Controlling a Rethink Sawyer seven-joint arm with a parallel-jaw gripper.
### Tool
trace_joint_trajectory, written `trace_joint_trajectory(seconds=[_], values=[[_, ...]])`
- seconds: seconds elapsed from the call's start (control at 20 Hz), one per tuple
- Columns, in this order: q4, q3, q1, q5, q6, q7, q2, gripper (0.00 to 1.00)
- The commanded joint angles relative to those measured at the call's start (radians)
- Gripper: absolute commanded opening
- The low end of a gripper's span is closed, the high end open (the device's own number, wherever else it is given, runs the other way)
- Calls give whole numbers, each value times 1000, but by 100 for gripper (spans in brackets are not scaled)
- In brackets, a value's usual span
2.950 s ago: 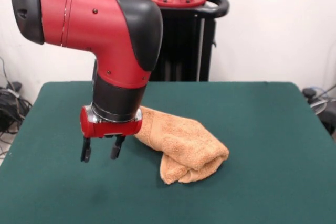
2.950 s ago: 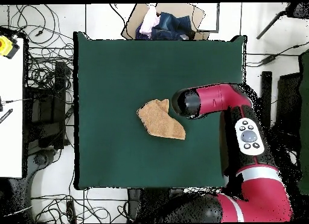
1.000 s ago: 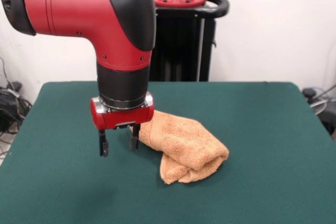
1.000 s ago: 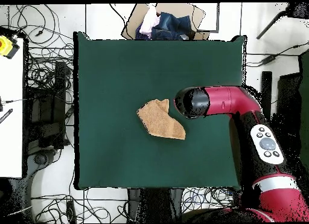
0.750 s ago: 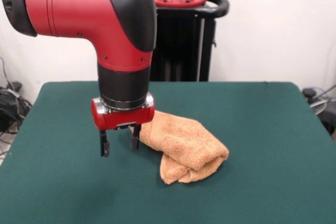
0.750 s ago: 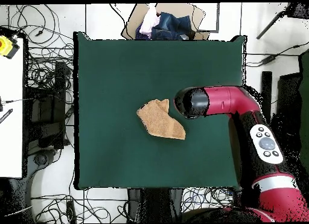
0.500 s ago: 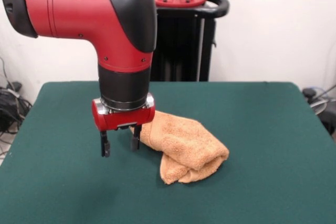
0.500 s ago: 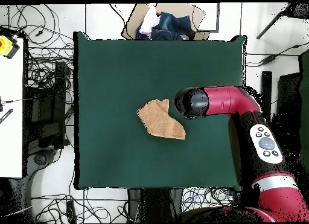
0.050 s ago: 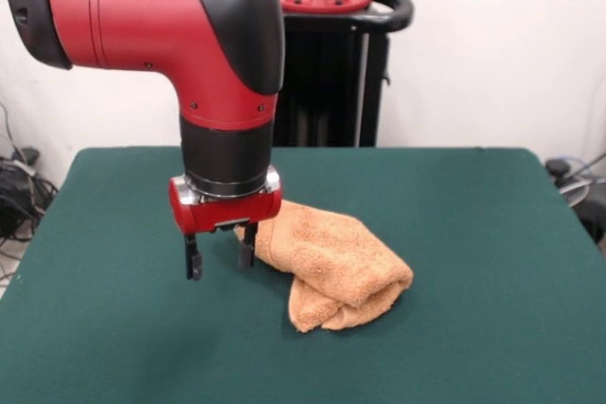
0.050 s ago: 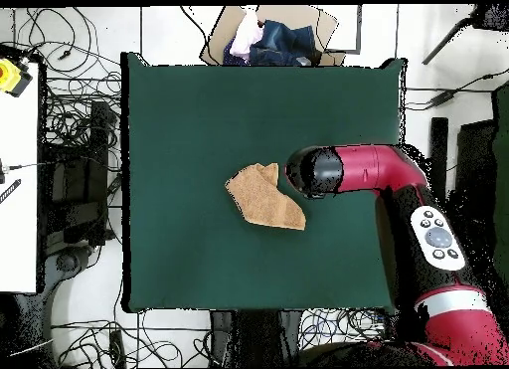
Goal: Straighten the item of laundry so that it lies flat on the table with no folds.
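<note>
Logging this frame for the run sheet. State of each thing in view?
towel: folded over and bunched, resting on the table, not held
hand: open, empty, hanging at the towel's end
table: towel near its middle
box: off the table, clothes inside

Below the parted fingers of the gripper (image 9: 220,258) lies bare green table (image 9: 114,328), nothing blocking the way down. Just beside one finger, on the towel side, the bunched orange towel (image 9: 331,267) rises as the only obstacle; the opposite side stays open felt.
</note>
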Motion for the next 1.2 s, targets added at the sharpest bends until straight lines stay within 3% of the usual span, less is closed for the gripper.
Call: trace_joint_trajectory(seconds=[0.05,0.2,0.9,1.2], values=[[101,60,-6,-11,39,-145,7,100],[89,23,29,-57,61,-151,0,100],[-54,-89,179,-388,-236,76,88,100],[-112,-140,238,-454,-319,144,106,100]])
